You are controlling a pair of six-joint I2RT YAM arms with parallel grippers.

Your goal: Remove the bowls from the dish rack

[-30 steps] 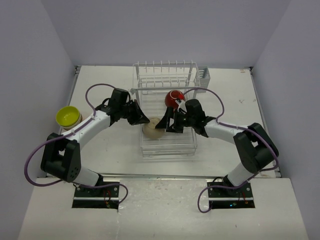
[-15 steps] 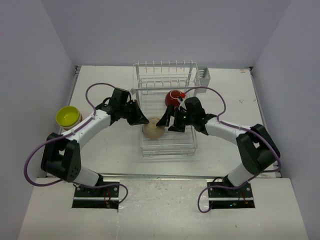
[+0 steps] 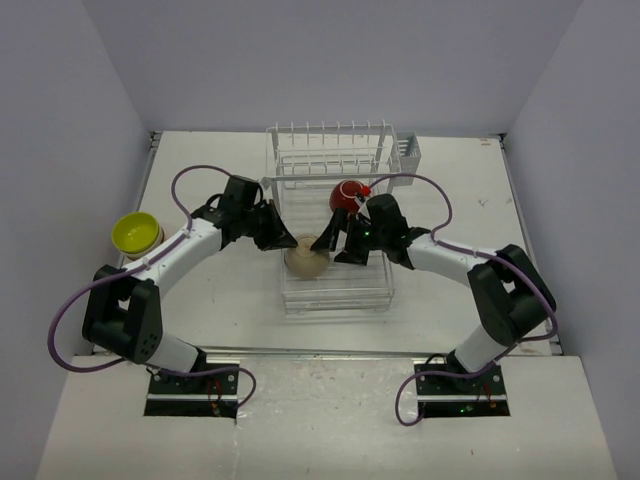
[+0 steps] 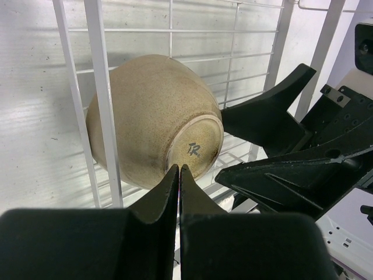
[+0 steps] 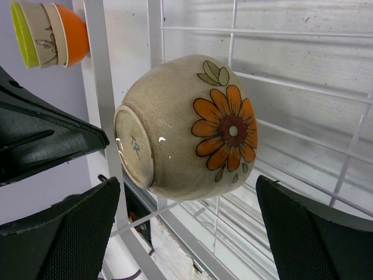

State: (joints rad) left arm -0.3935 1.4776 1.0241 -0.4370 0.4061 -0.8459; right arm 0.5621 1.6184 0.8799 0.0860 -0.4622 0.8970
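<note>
**A:** The fingers [image 5: 70, 233] of the right gripper [image 5: 186, 186] are spread as wide as they go, one on either side of the beige bowl [image 5: 186, 125]; neither pad touches it and nothing is held.

**B:** And the left gripper [image 4: 178, 172]?

**A:** Its fingers are pressed together and empty; the tips sit right by the bowl's foot ring [image 4: 195, 149], and whether they touch it I cannot tell.

**B:** Where does the bowl lie?

**A:** It lies upside down on the grid tray of the dish rack [image 3: 335, 303], near the tray's left edge and toward its front; the foot faces up. The dark red bowl [image 3: 345, 197] sits farther back, about mid-tray; a stack of bowls [image 3: 137, 232] stands by the left edge of the table [image 3: 200, 310].

**B:** How will it handle?

**A:** It looks like glazed stoneware; I would judge it stiff, fairly weighty for its size and smooth enough to slip. It could chip if dropped on the wires. The belly bulges, so pads closing off-centre could squeeze it out; better to close across the widest part.
</note>
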